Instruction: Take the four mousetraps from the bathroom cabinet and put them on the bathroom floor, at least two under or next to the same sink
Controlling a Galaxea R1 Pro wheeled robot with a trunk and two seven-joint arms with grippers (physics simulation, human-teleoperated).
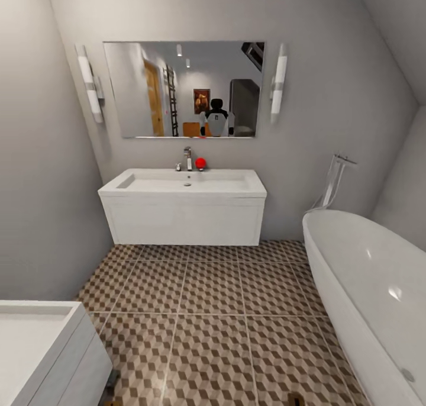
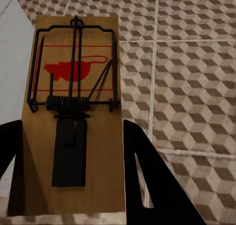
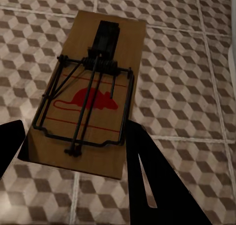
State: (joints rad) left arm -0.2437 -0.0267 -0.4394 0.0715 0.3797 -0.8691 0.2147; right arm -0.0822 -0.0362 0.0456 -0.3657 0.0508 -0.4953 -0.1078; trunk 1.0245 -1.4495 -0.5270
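My left gripper (image 2: 73,131) is shut on a mousetrap (image 2: 73,72), a flat wooden plate with a red mouse print, black wire bar and spring. It hangs above the cube-patterned bathroom floor (image 2: 191,87), beside a white cabinet side (image 2: 10,62). My right gripper (image 3: 76,136) is shut on a second mousetrap (image 3: 93,97) of the same look, also held above the floor tiles (image 3: 187,77). In the head view the bathroom floor (image 1: 213,311) stretches ahead to a wall-hung white sink (image 1: 183,184) with a gap under it. The cabinet is in view at the near left.
A second white sink unit (image 1: 35,341) stands at the near left. A white bathtub (image 1: 367,276) runs along the right wall. A mirror (image 1: 183,89) hangs above the far sink, with a faucet (image 1: 187,157) and a small red object (image 1: 200,163) on its rim.
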